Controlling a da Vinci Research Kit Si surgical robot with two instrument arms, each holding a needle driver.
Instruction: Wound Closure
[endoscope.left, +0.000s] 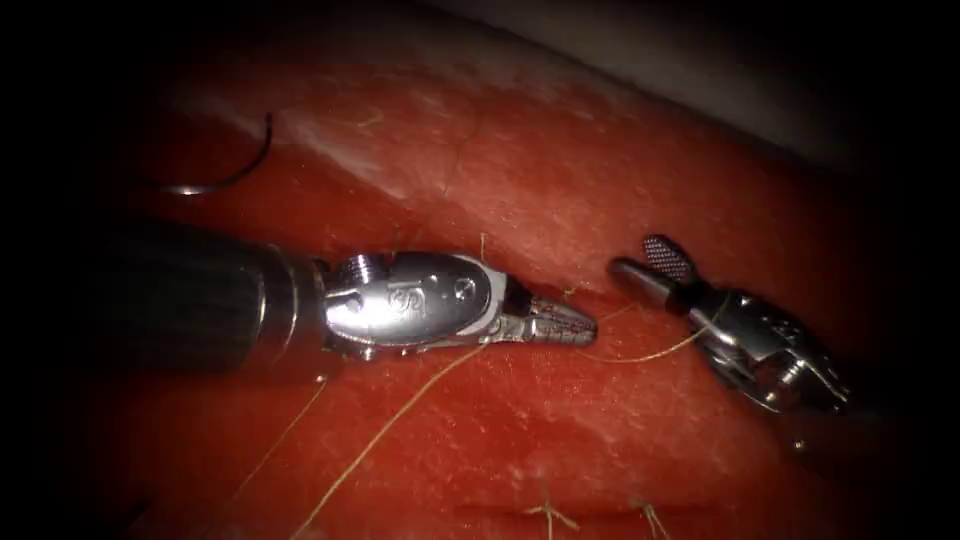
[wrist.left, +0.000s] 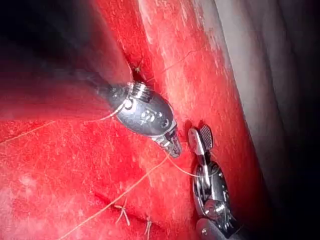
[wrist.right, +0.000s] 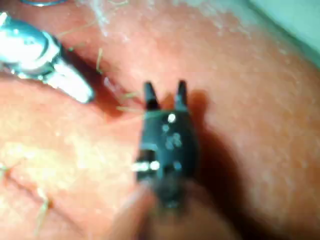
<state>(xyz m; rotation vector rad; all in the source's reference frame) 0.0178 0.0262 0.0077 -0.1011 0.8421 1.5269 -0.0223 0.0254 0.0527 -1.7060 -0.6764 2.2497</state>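
The curved needle (endoscope.left: 250, 165) lies loose on the tissue (endoscope.left: 560, 170) far to the upper left, held by neither tool and not in the tissue. My left tool (endoscope.left: 565, 325) reaches in from the left, its jaws shut on the pale thread (endoscope.left: 400, 415), also seen in the left wrist view as the left tool (wrist.left: 172, 145) over thread (wrist.left: 135, 185). The thread trails down-left across the tissue, and another stretch runs right across my right tool (endoscope.left: 650, 268). That right tool (wrist.right: 165, 95) holds nothing, its jaws open just right of the left tips.
Tied stitches with short cut ends (endoscope.left: 548, 515) sit along the cut (endoscope.left: 600, 512) at the lower edge, also seen as stitches (wrist.left: 122, 214). Another short thread end (endoscope.left: 482, 243) stands above the left tool. The tissue is red. The tissue's pale edge (endoscope.left: 640, 60) runs along the top right.
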